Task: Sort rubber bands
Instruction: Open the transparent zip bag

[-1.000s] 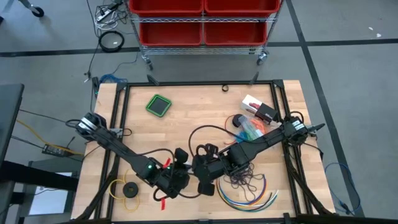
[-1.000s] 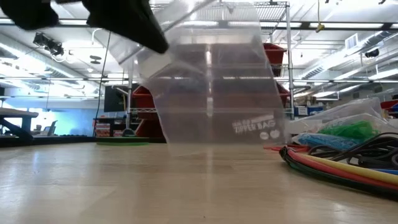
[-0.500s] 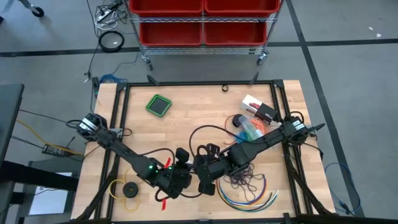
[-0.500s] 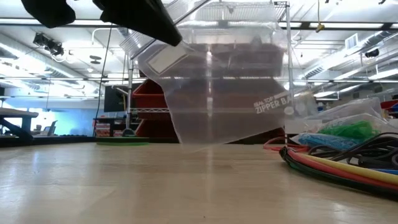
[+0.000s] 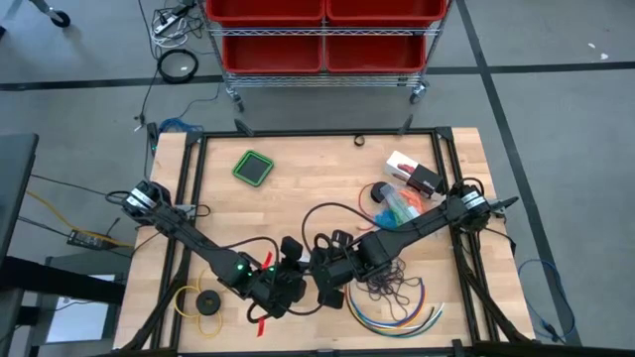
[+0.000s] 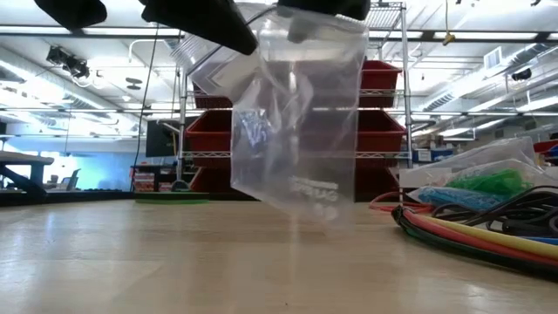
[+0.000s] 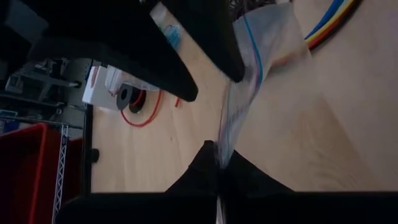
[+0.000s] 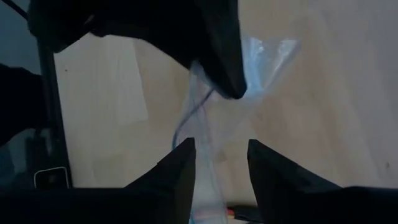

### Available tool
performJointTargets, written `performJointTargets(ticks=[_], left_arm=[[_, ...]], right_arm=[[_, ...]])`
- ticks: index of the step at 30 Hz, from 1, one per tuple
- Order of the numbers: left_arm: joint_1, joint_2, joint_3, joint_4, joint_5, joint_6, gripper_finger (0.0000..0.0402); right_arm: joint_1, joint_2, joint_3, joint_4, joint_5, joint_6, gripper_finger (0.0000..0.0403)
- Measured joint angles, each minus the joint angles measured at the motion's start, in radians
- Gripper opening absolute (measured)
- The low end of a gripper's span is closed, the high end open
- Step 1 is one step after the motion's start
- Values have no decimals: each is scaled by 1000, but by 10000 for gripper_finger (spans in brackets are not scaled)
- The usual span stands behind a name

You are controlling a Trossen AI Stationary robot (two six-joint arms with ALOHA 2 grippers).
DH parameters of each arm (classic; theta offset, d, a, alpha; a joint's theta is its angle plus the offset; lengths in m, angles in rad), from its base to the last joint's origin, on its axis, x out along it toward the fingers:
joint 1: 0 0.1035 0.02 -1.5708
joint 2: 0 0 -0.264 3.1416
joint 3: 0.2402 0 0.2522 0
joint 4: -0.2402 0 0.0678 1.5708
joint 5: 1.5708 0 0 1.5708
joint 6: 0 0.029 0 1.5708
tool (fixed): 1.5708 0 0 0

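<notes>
Basically, left gripper [image 7: 217, 163] is pinched tight on the zipper bag [image 6: 296, 131] edge, holding it up off the table [image 5: 298, 188] w/ nothing inside. Right gripper [image 8: 221, 155] has jaws spread, bag's free lip between them, nothing held yet. Rubber bands [image 5: 392, 286] sit loose by the cables [image 5: 402, 315]. To do it well: catch only the near lip, pull apart gently, keep the mouth up so bands can go in.

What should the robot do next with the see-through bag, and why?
Probably bring the right gripper up onto the bag's free top edge and close there. The left gripper is shut on one edge of the clear zipper bag, which hangs above the table, while the right fingers stand open around the bag. Gripping both sides would let the arms pull the bag open for the rubber bands.
</notes>
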Motion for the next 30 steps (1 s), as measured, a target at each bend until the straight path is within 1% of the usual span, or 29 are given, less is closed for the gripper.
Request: performJointTargets(ticks=[6, 12, 23, 30], left_arm=[[-3, 0, 0, 6, 0, 0, 4], [-3, 0, 2, -10, -19, -1, 4], [1, 0, 2, -10, -22, -6, 4], [1, 0, 2, -11, -70, -10, 4]], right_arm=[[-2, 0, 0, 10, 11, -6, 132], [-2, 0, 0, 69, -2, -35, 131], [-10, 0, 0, 68, -10, -41, 127], [-10, 0, 0, 66, -26, -34, 118]])
